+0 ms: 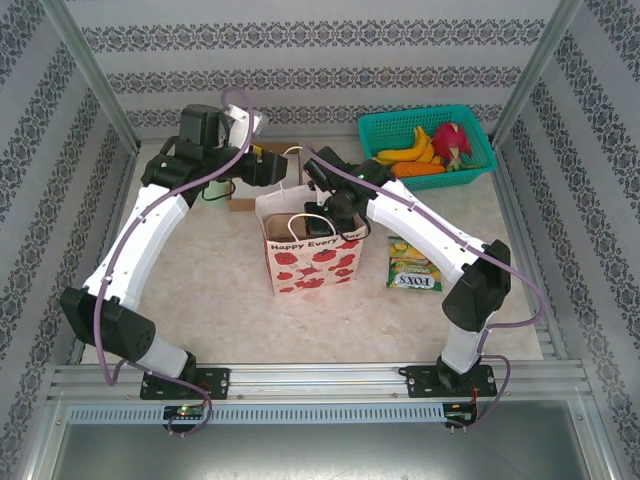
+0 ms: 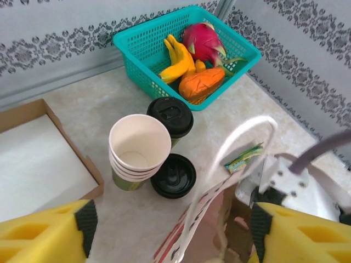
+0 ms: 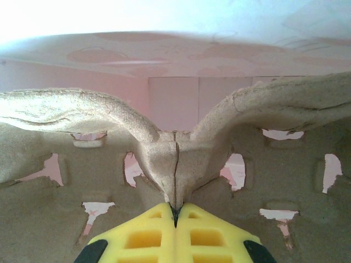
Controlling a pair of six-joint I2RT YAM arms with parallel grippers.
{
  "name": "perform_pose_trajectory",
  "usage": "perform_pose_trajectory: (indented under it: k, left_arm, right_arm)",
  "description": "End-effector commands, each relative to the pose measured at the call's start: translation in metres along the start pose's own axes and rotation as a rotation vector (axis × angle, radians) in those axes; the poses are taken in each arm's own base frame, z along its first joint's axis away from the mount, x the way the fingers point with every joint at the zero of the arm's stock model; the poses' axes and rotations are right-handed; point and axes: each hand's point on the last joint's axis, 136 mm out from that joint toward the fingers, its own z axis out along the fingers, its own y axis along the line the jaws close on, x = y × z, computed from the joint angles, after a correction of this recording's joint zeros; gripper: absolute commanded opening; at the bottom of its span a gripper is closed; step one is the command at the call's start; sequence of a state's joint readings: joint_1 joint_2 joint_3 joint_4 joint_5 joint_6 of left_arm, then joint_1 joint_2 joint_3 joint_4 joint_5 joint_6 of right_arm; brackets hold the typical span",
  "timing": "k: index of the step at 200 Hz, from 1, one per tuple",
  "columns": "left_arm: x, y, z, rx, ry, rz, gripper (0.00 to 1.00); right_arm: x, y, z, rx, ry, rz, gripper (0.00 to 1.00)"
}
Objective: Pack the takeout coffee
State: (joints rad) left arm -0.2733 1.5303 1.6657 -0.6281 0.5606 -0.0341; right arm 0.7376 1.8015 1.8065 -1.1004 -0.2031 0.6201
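In the left wrist view, centre frame, the coffee cup [image 2: 170, 114] with its black lid stands beside a stack of lidless cups [image 2: 139, 143], below the teal basket [image 2: 140, 60]. The left gripper [image 2: 173, 222] gapes wide, holding nothing. The right gripper [image 3: 175, 212] is pinched tight on a cardboard cup carrier [image 3: 175, 159] inside the bag [image 1: 310, 258].

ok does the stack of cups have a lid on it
No, the stack of cups is open on top, and the pale inside of its top cup shows down to the bottom.
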Motion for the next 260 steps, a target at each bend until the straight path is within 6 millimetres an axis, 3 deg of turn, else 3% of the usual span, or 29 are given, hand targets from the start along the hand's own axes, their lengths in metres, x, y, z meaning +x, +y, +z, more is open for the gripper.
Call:
perform_pose_trajectory:
  k: [1,38,70,97,163,260]
  left_arm:
    - [-0.012,-0.008,0.008,0.070,-0.005,-0.020,0.64]
    - [-0.011,-0.007,0.024,0.114,0.021,-0.061,0.32]
    - [-0.026,-0.004,0.021,0.088,-0.050,-0.078,0.00]
    - [-0.039,-0.032,0.013,0.247,-0.165,-0.049,0.00]
    - [-0.017,-0.046,0.017,0.269,-0.109,-0.021,0.00]
    - [-0.014,-0.027,0.020,0.150,-0.059,-0.144,0.00]
  right_arm:
    - [0.022,-0.002,-0.003,0.011,0.073,-0.014,0.00]
    - [0.035,-0.006,0.000,0.029,0.128,-0.025,0.00]
    - [0.042,-0.006,0.001,0.026,0.165,-0.041,0.00]
    - [0.040,-0.006,0.012,0.035,0.195,-0.032,0.00]
    - [0.036,-0.005,0.028,0.059,0.238,-0.012,0.00]
    - [0.019,-0.023,0.045,0.207,0.139,-0.063,0.00]
